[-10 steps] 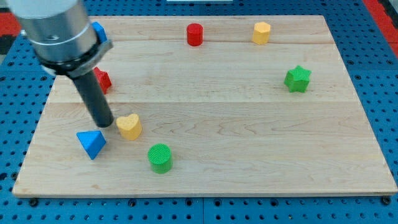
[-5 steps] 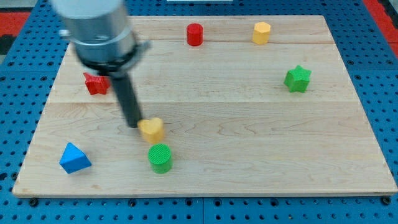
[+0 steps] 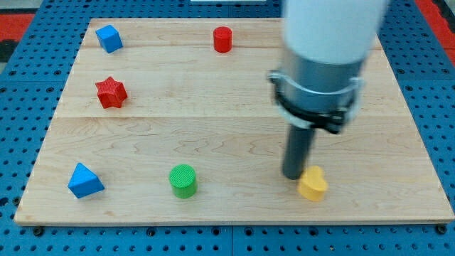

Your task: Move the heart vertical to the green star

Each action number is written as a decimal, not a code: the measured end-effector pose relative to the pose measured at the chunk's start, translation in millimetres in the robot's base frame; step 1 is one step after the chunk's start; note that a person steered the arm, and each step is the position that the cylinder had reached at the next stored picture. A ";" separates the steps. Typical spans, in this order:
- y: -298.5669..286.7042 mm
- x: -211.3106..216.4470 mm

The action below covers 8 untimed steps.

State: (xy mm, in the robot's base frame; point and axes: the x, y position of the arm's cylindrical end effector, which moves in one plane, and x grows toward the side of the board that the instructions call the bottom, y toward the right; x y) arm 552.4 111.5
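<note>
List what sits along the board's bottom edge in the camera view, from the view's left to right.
blue triangle → green cylinder → my tip → yellow heart, with my tip touching the heart's left side.

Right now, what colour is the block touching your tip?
Yellow: the heart, just right of my tip in the camera view.

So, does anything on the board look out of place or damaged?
Nothing stands out. The yellow heart lies flat near the view's bottom edge with my tip touching its left side. The arm hides the green star.
</note>
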 end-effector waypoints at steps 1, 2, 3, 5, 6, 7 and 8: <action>-1.7 5.9; -58.8 20.6; -26.2 64.8; 64.2 59.4; 102.6 44.2; 107.9 39.5; 107.2 64.8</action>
State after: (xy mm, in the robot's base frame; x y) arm 617.2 218.7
